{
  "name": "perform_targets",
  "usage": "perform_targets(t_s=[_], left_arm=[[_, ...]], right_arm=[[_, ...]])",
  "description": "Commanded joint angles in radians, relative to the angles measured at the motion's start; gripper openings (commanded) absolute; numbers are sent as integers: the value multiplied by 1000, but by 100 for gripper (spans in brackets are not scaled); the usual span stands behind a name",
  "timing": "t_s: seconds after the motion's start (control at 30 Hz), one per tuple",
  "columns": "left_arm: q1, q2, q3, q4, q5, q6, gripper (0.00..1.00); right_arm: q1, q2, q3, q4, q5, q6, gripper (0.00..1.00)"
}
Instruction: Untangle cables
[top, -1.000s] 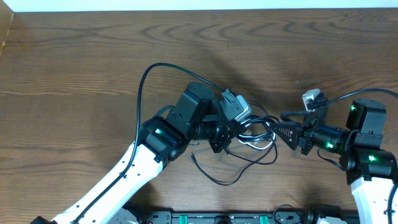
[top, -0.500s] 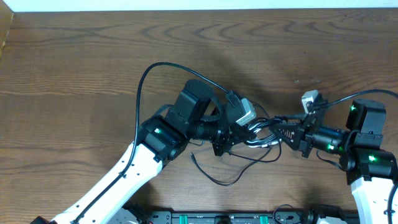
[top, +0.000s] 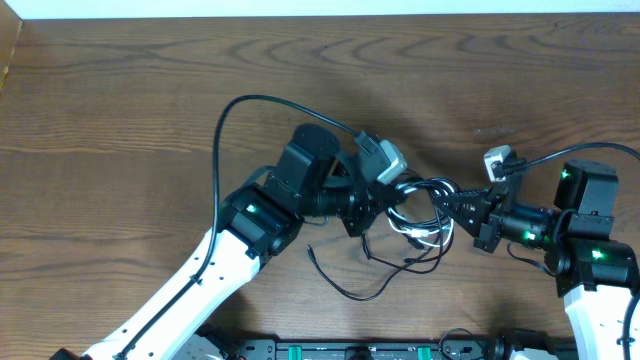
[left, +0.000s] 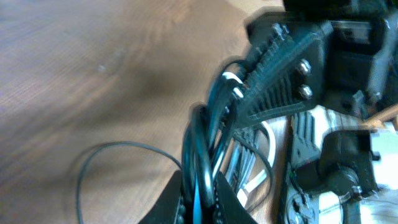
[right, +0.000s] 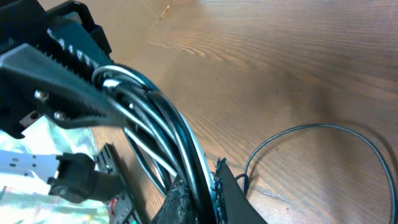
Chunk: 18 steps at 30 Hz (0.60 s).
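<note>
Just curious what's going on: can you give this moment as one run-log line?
left gripper: shut on cables | right gripper: shut on cables | cables: tangled bundle spans both grippers, loose loop on table

Robot arms: two, left arm (top: 240, 235) and right arm (top: 590, 240). Grippers: two, left gripper (top: 383, 212) and right gripper (top: 452, 205). Cables (top: 420, 200): one tangled bundle. White cord (left: 272, 146): one. Black cords (top: 350, 288): several, exact count unclear. Wooden table (top: 120, 120): one.
</note>
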Motion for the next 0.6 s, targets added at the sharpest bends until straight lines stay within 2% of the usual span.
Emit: perform_targets(t_s=[0.0, 0.33, 0.57], left_arm=[[79, -83, 8, 27, -103, -85, 8], [254, -182, 8, 38, -118, -152, 8], [285, -184, 8, 34, -117, -152, 8]], right_arm=[[-8, 0, 10, -8, 130, 51, 1], [-8, 0, 10, -31, 230, 122, 1], [-8, 0, 10, -32, 198, 137, 1]])
